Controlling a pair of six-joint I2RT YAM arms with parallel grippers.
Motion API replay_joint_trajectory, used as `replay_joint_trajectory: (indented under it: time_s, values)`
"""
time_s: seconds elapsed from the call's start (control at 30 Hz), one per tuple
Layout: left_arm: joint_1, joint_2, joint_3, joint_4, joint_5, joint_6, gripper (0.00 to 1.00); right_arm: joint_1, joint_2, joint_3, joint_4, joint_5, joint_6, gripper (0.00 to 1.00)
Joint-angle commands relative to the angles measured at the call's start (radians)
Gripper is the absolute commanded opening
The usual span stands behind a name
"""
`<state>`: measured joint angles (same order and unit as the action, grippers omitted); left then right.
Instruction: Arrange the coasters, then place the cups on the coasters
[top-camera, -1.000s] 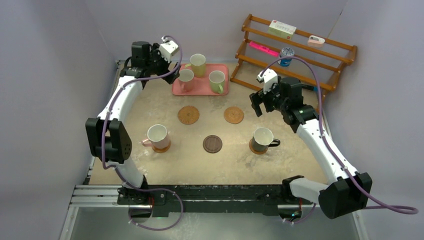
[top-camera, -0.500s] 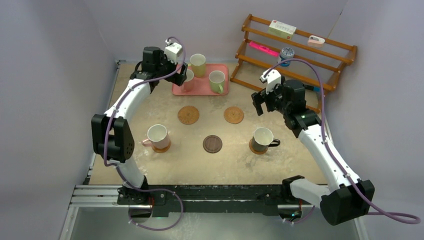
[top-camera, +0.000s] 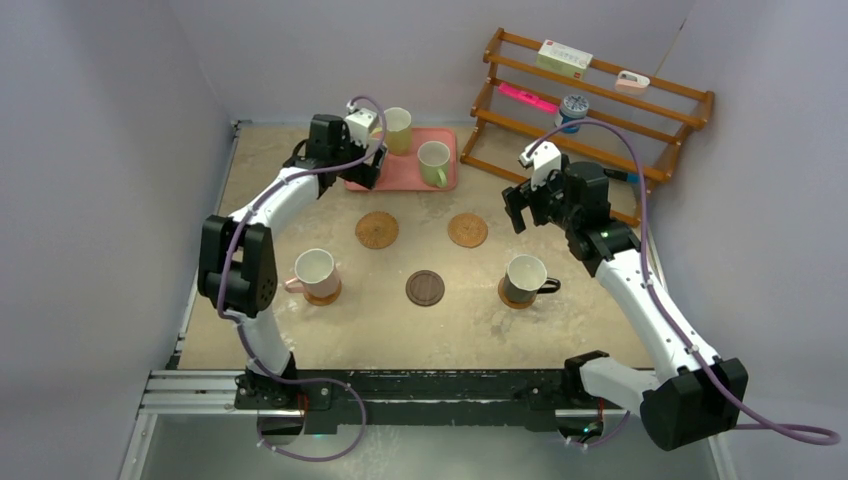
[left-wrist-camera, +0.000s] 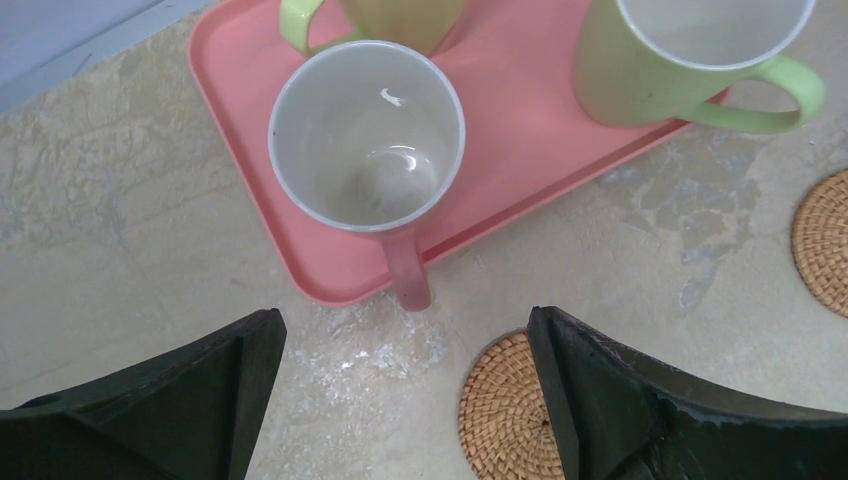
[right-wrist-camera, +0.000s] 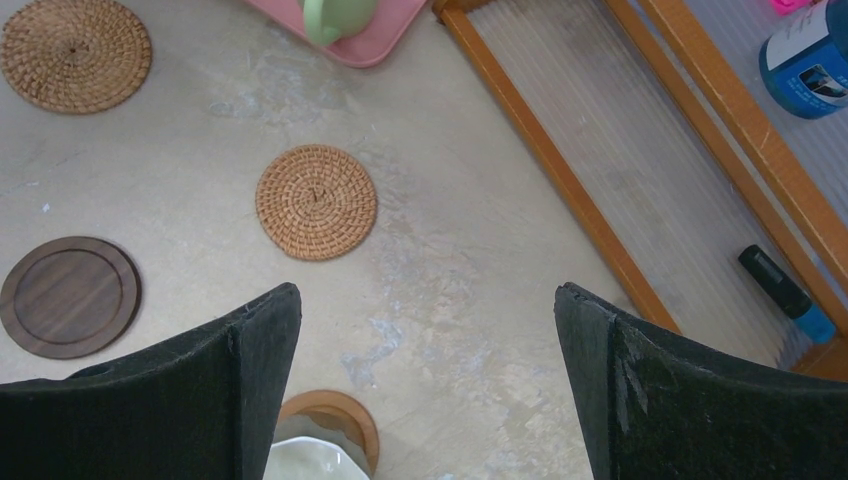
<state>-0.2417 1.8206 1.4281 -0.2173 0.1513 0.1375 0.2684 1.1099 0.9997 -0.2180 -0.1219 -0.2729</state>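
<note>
L gripper (left-wrist-camera: 402, 330) jaws wide, empty, over pink ceramic mug (left-wrist-camera: 366, 135) on flat pink tray (left-wrist-camera: 520, 140); R gripper (right-wrist-camera: 428, 295) same, near round tan woven coaster (right-wrist-camera: 316, 202).

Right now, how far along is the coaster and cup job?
Done: coasters look spread out; near pink cup and black cup sit on theirs. In hand: nothing; left gripper hovers open over far pink cup on the tray. Left: that, yellow cup, green cup onto bare coasters.

Three coasters (top-camera: 377, 230) bare, two under cups (top-camera: 526, 275), three cups on tray (top-camera: 400, 177)
</note>
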Motion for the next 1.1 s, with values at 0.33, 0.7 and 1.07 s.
replay_joint_trajectory:
  time_s: [0.33,0.7,1.07]
  values:
    - [0.003,0.105,-0.007,0.172,-0.045,-0.048,0.96,0.003,-0.015,-0.026,0.048,0.023,-0.002,0.98]
    - [0.003,0.155,0.015,0.202,-0.047,-0.038,0.90,0.004,-0.018,-0.030,0.052,0.031,-0.011,0.98]
    - [0.002,0.181,0.037,0.240,-0.043,-0.031,0.72,0.004,-0.018,-0.033,0.052,0.031,-0.017,0.98]
